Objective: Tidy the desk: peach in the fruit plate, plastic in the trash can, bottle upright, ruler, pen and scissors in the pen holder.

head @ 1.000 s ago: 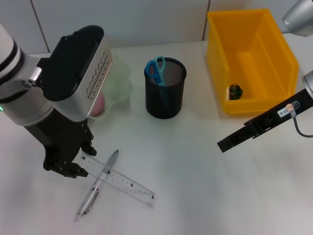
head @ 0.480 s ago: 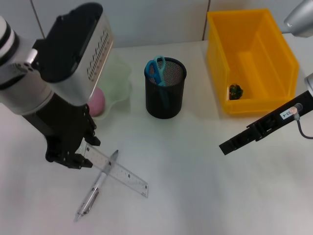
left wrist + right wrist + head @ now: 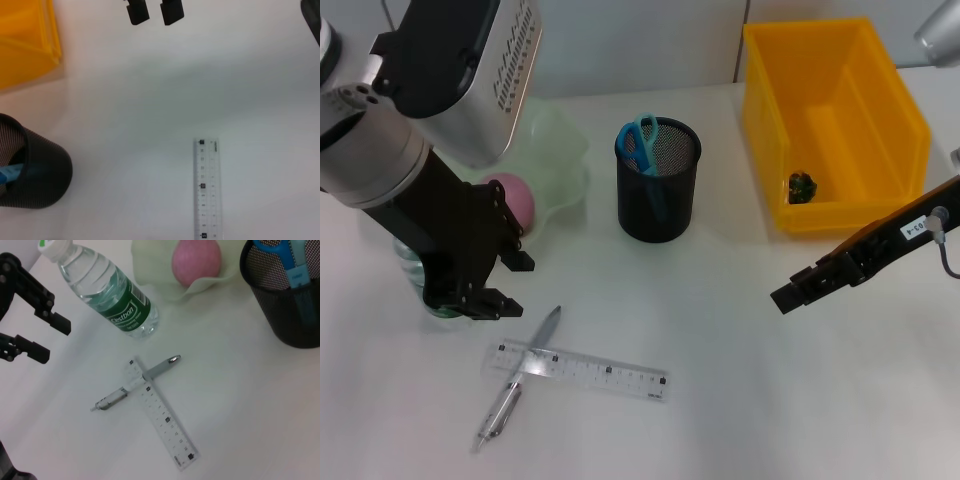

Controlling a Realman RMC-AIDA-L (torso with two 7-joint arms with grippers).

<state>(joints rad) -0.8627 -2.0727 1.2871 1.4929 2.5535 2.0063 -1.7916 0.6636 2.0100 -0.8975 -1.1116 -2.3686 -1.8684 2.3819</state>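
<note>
Left gripper (image 3: 498, 282) hangs over the desk with its jaws parted and empty, fingers pointing toward 5 o'clock. At 5 o'clock from it, the ruler (image 3: 576, 369) lies flat across the pen (image 3: 517, 378). Right gripper (image 3: 790, 293) hovers open at 3 o'clock.

The head camera is looking steeply down over the whole desk. Both wrist cameras are hovering apparently closer, sharing the ruler (image 3: 576, 370) (image 3: 206, 190) (image 3: 161, 414).
</note>
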